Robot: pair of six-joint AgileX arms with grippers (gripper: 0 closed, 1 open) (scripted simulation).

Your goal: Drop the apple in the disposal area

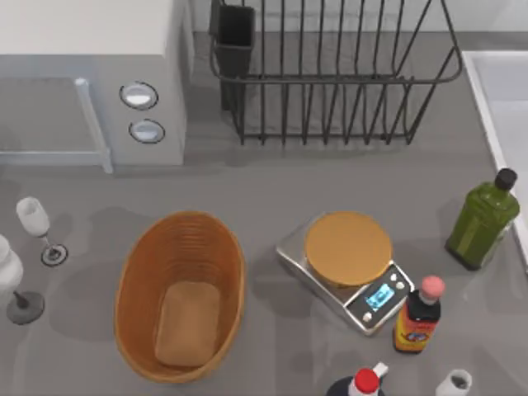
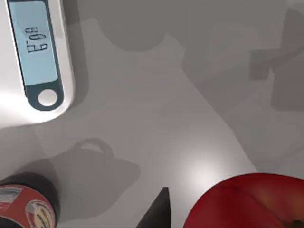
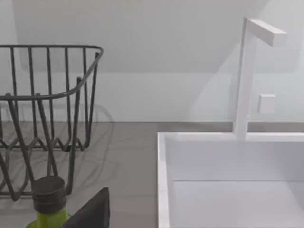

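Note:
The apple (image 2: pixel 247 202), glossy deep red, is close under my left wrist camera, with the grey table in view around it. A dark part of my left gripper (image 2: pixel 160 213) shows just beside it; whether it touches the apple is unclear. The same view takes in the kitchen scale's display (image 2: pixel 35 47) and a sauce bottle (image 2: pixel 26 204). The disposal area, an oval orange-brown wicker basket (image 1: pixel 125 285) with a tan pad (image 1: pixel 188 322) at its bottom, sits at the front left in the top view. A dark tip of my right gripper (image 3: pixel 90 211) appears next to a green bottle (image 3: pixel 47 199).
A steel scale (image 1: pixel 290 257) with a tan top stands right of the basket. Sauce bottle (image 1: pixel 419 318) and green bottle (image 1: pixel 483 219) stand at the right. A black wire dish rack (image 1: pixel 330 74), a microwave (image 1: pixel 91 74), wine glasses (image 1: pixel 37 223) and a white sink (image 3: pixel 228 180) ring the table.

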